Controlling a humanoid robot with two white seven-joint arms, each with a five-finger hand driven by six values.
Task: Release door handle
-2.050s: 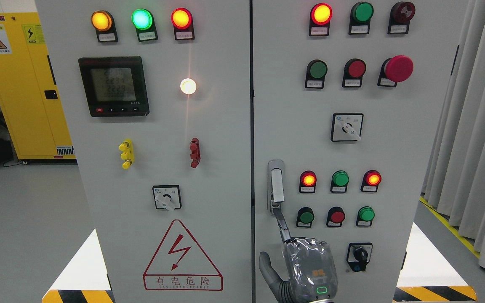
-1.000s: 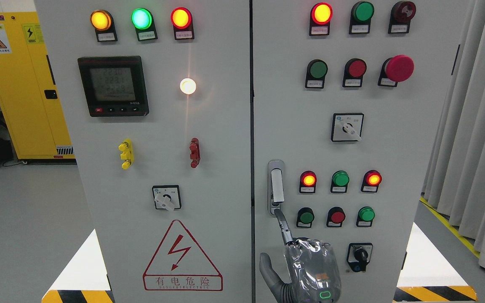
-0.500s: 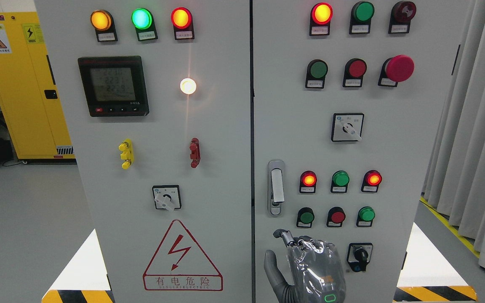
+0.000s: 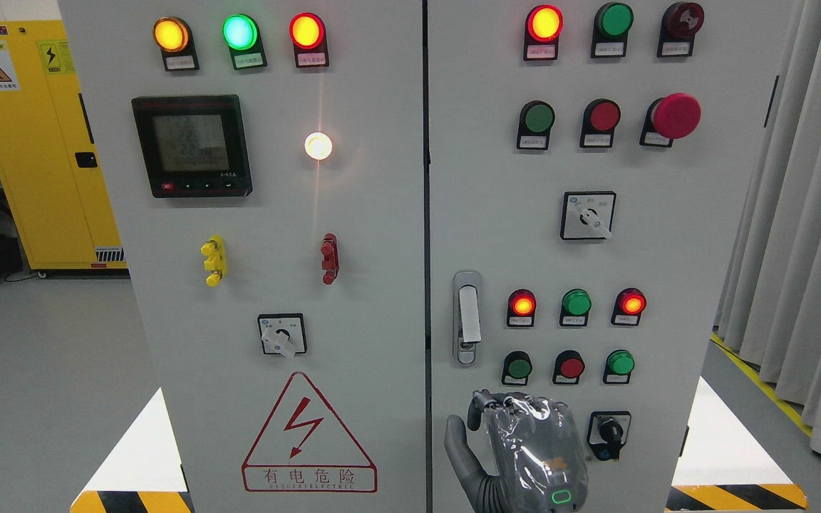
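Observation:
The silver door handle (image 4: 467,317) stands upright on the left edge of the cabinet's right door (image 4: 667,285), its lower end tilted out of its recess. My right hand (image 4: 517,434), grey and wrapped in clear plastic, comes up from the bottom edge just below the handle. Its fingers (image 4: 487,400) are curled in at the knuckles and hold nothing, while the thumb (image 4: 456,440) sticks out to the left. A gap of bare door panel separates the hand from the handle. The left hand does not show.
Lit and unlit push buttons (image 4: 571,367) and a black rotary switch (image 4: 608,432) sit close to the right of the hand. The left door (image 4: 275,285) carries a meter, lamps and a warning triangle. A yellow cabinet (image 4: 33,142) stands far left, grey curtains (image 4: 802,214) right.
The index finger, earlier stretched up against the handle's lower end, has come off and curled in. The hand has risen slightly and shifted right; the handle has not moved.

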